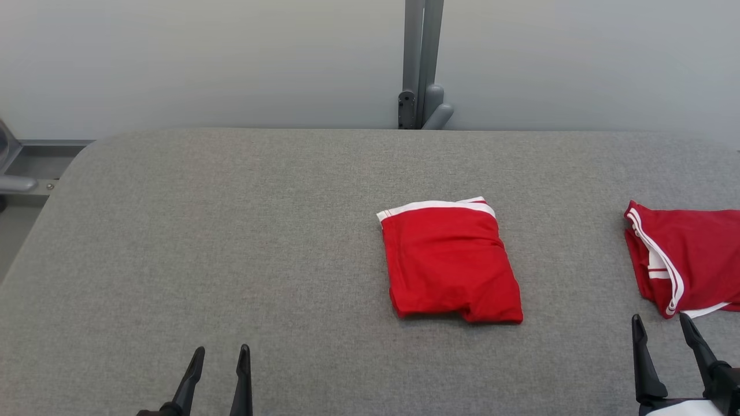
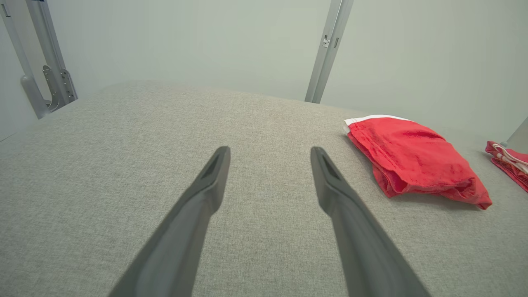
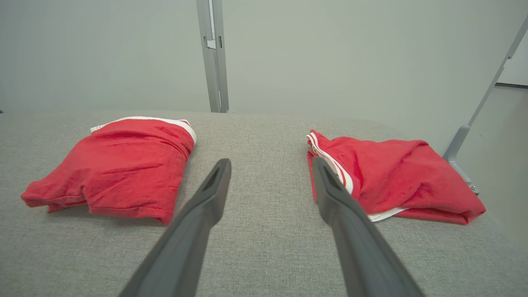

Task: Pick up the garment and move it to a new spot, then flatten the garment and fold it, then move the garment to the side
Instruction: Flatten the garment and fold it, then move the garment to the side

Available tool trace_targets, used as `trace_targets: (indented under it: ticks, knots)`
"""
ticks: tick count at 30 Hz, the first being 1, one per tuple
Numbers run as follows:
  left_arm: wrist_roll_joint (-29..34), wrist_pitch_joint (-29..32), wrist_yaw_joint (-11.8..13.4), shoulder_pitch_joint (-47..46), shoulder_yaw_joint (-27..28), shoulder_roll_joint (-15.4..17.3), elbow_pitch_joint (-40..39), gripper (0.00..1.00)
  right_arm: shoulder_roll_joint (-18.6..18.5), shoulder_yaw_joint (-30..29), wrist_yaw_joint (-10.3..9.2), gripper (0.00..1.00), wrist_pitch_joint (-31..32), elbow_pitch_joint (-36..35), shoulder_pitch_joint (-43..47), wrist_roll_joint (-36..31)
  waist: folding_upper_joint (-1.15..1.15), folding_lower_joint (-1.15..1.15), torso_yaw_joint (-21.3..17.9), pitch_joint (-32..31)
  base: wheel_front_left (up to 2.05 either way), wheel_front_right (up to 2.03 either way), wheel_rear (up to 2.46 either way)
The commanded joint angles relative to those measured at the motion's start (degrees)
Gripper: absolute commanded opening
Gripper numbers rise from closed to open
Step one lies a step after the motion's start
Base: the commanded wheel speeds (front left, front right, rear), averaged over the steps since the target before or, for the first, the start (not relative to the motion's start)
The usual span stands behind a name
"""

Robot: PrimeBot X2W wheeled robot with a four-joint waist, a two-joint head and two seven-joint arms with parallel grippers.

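— What lay before the robot in the head view?
— A grey fabric-covered table (image 1: 231, 231) under a pale wall (image 1: 173, 58), with a metal post (image 1: 422, 58) behind its far edge. A folded red garment (image 1: 448, 266), with a white band along its far side, lay flat right of centre. A second red garment (image 1: 694, 254), striped white, lay at the table's right edge, well apart from the first.
— And the grippers?
— The left gripper (image 1: 222, 349) sat at the lower left. The right gripper (image 1: 661, 316) sat at the lower right, close to the second garment. Both had their fingers spread with nothing between them.
— The left wrist view?
— The left gripper (image 2: 270, 150) held its fingers wide over bare table, empty. The folded red garment (image 2: 412, 156) lay to the upper right, apart from them.
— The right wrist view?
— The right gripper (image 3: 270, 161) pointed at the strip of table between the two, with the folded red garment (image 3: 119, 165) on one side and the second red garment (image 3: 396, 173) on the other. One finger overlapped that garment's striped edge, but whether it touched could not be told. The fingers were wide apart and held nothing.
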Motion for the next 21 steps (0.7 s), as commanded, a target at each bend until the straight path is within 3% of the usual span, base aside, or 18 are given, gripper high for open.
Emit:
trace_targets:
  ticks: [1, 7, 13, 21]
  knots:
    - [0.32, -0.11, -0.22, 0.80, 0.14, 0.01, 0.05, 1.00, -0.07, -0.06, -0.02, 1.00, -0.20, -0.14, 0.50, -0.02, 0.00, 0.00, -0.18, -0.06, 0.00, 0.00, 0.00]
    - [0.26, -0.11, -0.70, 0.55, 0.21, -0.05, 0.57, 1.00, 0.03, 0.07, -0.02, 1.00, -0.19, -0.79, -1.07, 1.11, 0.00, 0.00, -0.49, 0.04, 0.00, 0.00, 0.00]
    - [-0.39, -0.11, -0.93, -0.15, -0.52, -0.05, 0.29, 1.00, -0.85, 3.26, -0.02, 1.00, 0.27, 1.55, -6.04, 6.66, 0.00, 0.00, -0.78, 1.25, 0.00, 0.00, 0.00]
    - [0.13, -0.11, -1.09, -3.06, -1.07, -0.04, 0.42, 1.00, -3.47, 10.54, -0.02, 1.00, 20.88, 4.91, -22.22, 17.72, 0.00, 0.00, -0.67, 6.31, 0.00, 0.00, 0.00]
